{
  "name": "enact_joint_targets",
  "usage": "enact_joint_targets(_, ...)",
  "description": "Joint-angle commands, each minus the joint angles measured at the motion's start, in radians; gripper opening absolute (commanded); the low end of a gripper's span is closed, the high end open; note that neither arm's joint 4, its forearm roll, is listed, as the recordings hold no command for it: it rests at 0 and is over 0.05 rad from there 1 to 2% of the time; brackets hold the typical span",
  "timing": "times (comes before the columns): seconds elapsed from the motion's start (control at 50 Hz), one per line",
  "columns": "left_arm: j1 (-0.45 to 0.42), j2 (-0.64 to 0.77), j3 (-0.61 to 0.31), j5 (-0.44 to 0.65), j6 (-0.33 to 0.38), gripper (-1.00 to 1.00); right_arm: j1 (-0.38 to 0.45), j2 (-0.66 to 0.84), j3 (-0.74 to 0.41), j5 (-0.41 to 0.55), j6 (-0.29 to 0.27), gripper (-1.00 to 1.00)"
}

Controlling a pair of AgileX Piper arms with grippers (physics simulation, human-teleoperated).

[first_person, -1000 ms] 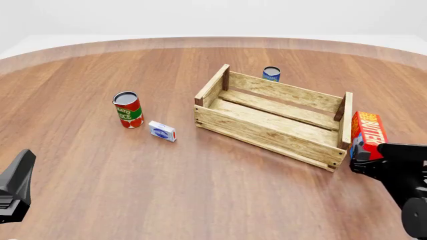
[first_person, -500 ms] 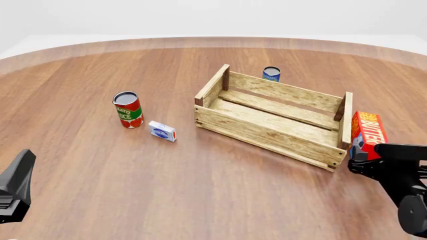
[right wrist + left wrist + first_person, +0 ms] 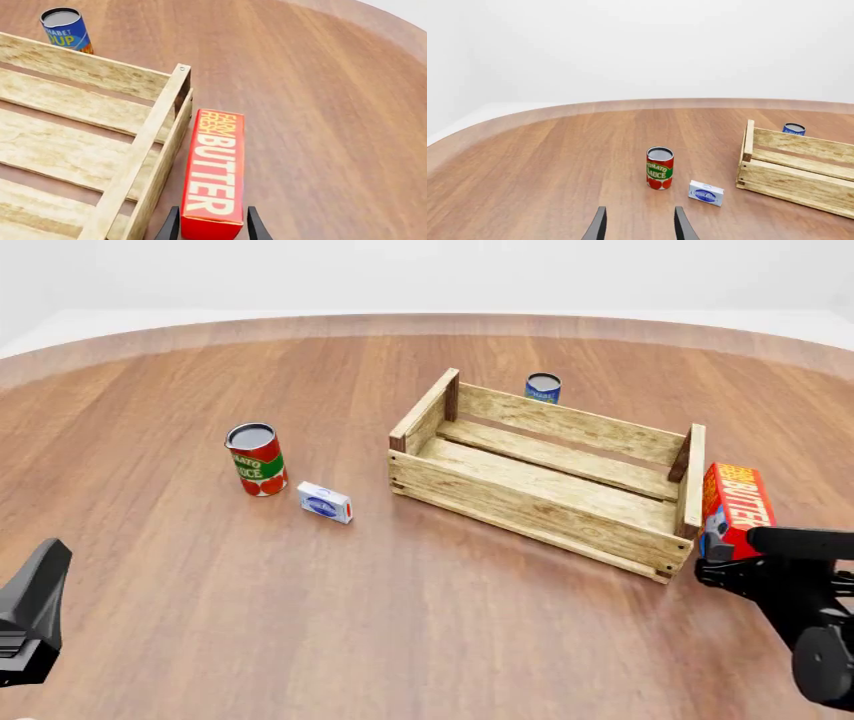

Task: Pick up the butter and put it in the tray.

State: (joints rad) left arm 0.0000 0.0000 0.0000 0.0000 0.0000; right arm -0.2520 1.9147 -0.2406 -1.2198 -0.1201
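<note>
- The butter [image 3: 214, 170] lies on the table [image 3: 400, 600], just outside the tray's right end wall, its long side running beside that wall; in my right wrist view a thin strip of table shows between them, so I judge them close but not touching.
- My right jaws [image 3: 211, 229] straddle the near end of the butter, one finger on each side. I cannot tell whether the pads already press the carton or only flank it; the butter looks to be resting on the table, not lifted.
- The tray [image 3: 534, 502] holds nothing that I can see; its slatted floor is bare.
- So, as I judge it: the approach is done, the grip is at best just forming, and the lift, the carry over the end wall and the release inside are all left.
- My left jaws [image 3: 638, 225] stand apart with nothing between them, low over the table and well away from the tray.
- Beyond them stand the tomato can [image 3: 255, 459] and the small box [image 3: 324, 502]; a blue can [image 3: 543, 388] sits behind the tray. None is in my path.
</note>
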Motion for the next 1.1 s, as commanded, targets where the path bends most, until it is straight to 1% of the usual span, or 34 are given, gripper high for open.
enact_joint_targets(0.02,0.000,0.000,0.000,0.000,0.000,1.00,-0.003,0.017,-0.012,0.000,0.001,1.00)
enact_joint_targets(0.54,0.000,0.000,0.000,0.000,0.000,1.00,0.002,0.029,-0.021,0.000,0.004,1.00)
enact_joint_targets(0.56,0.000,0.000,0.000,0.000,0.000,1.00,0.002,0.026,-0.019,0.000,0.002,-1.00)
enact_joint_targets(0.94,0.000,0.000,0.000,0.000,0.000,1.00,0.001,-0.007,-0.004,0.000,-0.002,-1.00)
enact_joint_targets(1.1,0.000,0.000,0.000,0.000,0.000,1.00,-0.010,-0.105,0.039,0.001,0.012,-1.00)
